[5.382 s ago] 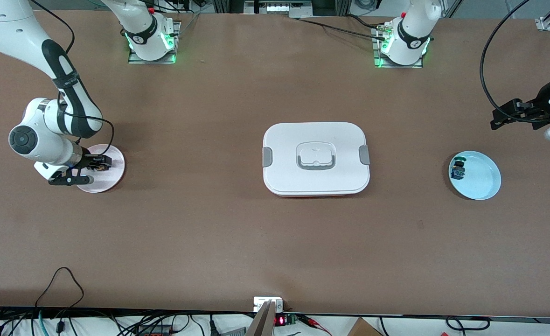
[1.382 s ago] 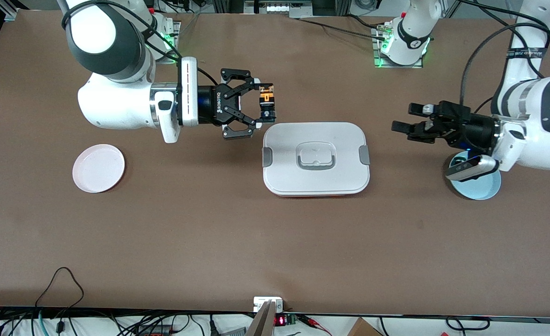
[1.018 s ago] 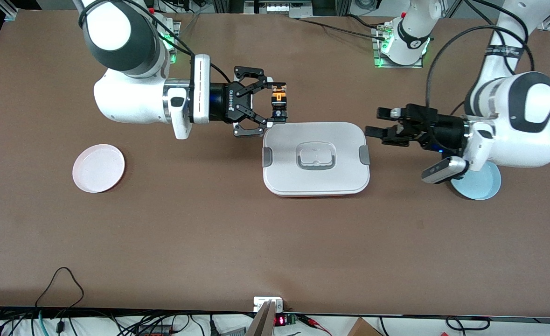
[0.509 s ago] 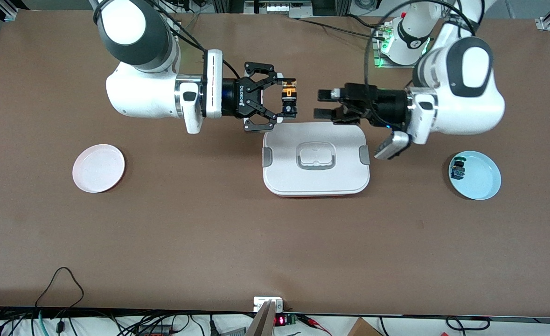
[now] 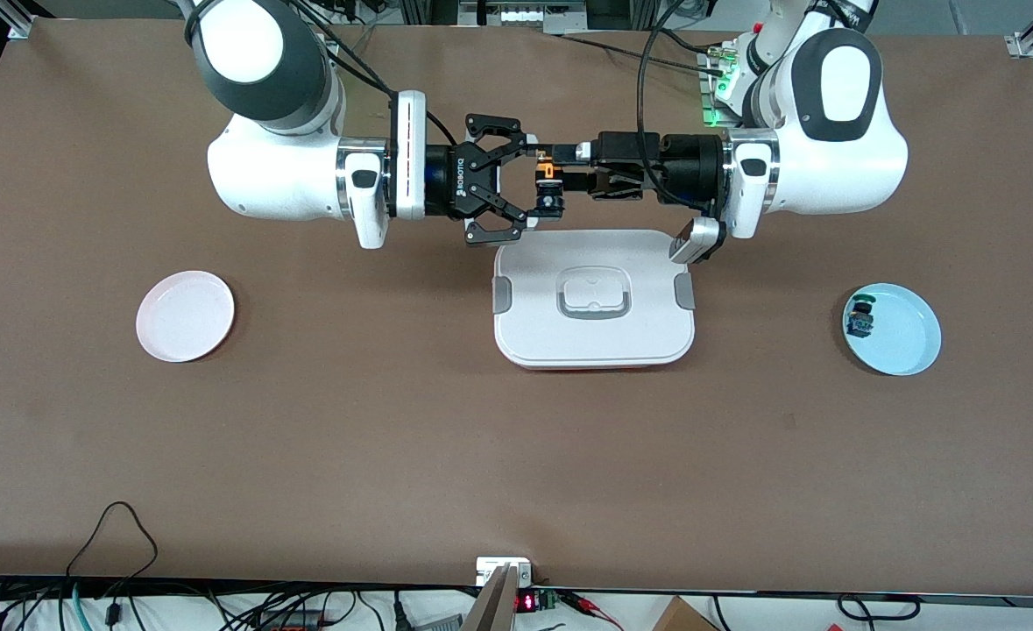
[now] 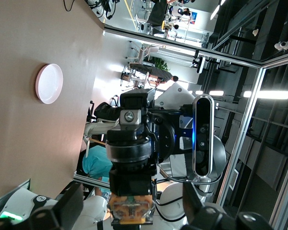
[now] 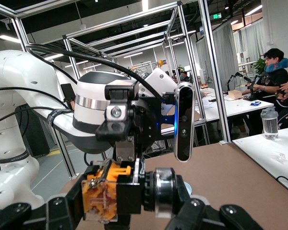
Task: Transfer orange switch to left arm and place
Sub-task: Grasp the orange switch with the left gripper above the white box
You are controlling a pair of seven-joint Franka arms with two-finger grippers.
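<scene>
Handover geometry: orange switch (image 5: 548, 178) hangs over the worktop just past the box (image 5: 594, 298) edge toward the bases, clenched in right tool (image 5: 541, 186), long axis crosswise to both tools, left tool (image 5: 569, 168) fingers straddling it, not visibly gripping—watch that before you release.

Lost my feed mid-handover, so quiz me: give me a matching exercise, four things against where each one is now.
Things:
1. orange switch
2. box
3. pink plate
4. blue plate

Places:
A. toward the right arm's end of the table
B. on the table under the two claws
C. toward the left arm's end, holding a small blue-and-green switch
D. in the right claw, above the box's edge

Pairs: 1-D, 2-B, 3-A, 4-C
</scene>
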